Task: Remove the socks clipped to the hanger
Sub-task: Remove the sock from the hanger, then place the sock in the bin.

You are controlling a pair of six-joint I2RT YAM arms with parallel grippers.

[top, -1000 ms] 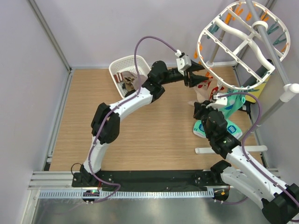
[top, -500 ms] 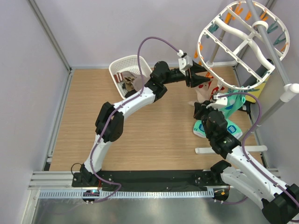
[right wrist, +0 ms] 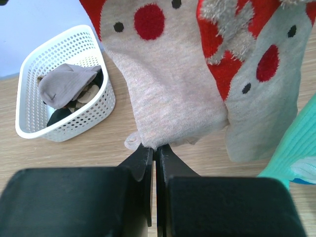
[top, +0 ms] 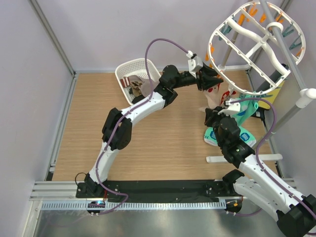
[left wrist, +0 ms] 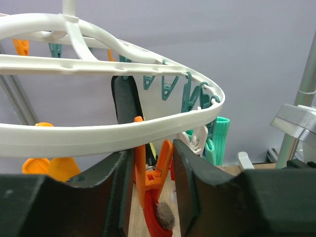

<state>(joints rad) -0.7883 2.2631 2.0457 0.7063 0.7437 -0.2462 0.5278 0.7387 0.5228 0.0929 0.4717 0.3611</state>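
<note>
Top view: my left gripper (top: 211, 79) is up at the near rim of the white ribbed plastic hanger (top: 216, 39), over the table's (top: 148, 148) far right corner, with the socks (top: 217, 97) dangling below. Left wrist: jaws half-open astride 1 orange peg (left wrist: 153, 163); I judge a squeeze comes next. Right wrist: right gripper (right wrist: 155, 146) pinched shut on a soft beige sock (right wrist: 163, 98), ready to pull it free

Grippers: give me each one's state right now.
Left gripper: open, straddling a small orange plastic clip peg.
Right gripper: shut, apparently pinching the toe of the beige fabric sock with a red dot.
</note>
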